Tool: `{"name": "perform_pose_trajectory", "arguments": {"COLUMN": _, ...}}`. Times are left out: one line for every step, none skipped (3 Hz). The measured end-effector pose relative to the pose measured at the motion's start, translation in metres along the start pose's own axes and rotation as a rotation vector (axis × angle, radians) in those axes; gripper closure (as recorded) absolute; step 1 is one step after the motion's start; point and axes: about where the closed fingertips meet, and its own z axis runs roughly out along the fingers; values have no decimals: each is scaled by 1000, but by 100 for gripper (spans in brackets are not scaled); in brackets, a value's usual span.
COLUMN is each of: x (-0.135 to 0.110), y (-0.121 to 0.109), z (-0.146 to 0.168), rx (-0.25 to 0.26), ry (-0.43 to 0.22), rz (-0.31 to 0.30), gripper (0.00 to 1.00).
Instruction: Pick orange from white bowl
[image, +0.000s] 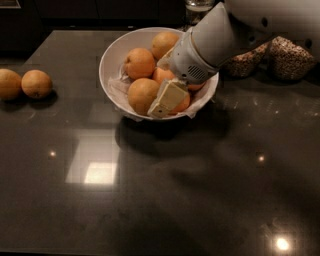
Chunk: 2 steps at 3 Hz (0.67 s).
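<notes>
here the claw slants into the white bowl beside the orange; grip unclear.

Gripper in bowl — two oranges outside

A single camera looks steeply down across the dark counter from its near edge, fairly close, perhaps from head height. The white bowl sits upper-centre; the gripper reaches into it from the upper right.
</notes>
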Motion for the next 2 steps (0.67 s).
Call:
{"name": "perform_pose_trajectory", "arguments": {"x": -4, "y": 2, "z": 7, "rx": -17, "ry": -3, "rz": -5, "gripper": 21}}
{"name": "perform_pose_trajectory", "arguments": {"x": -9, "y": 3, "z": 16, "rx": -41, "ry": -7, "rz": -15, "gripper": 22}}
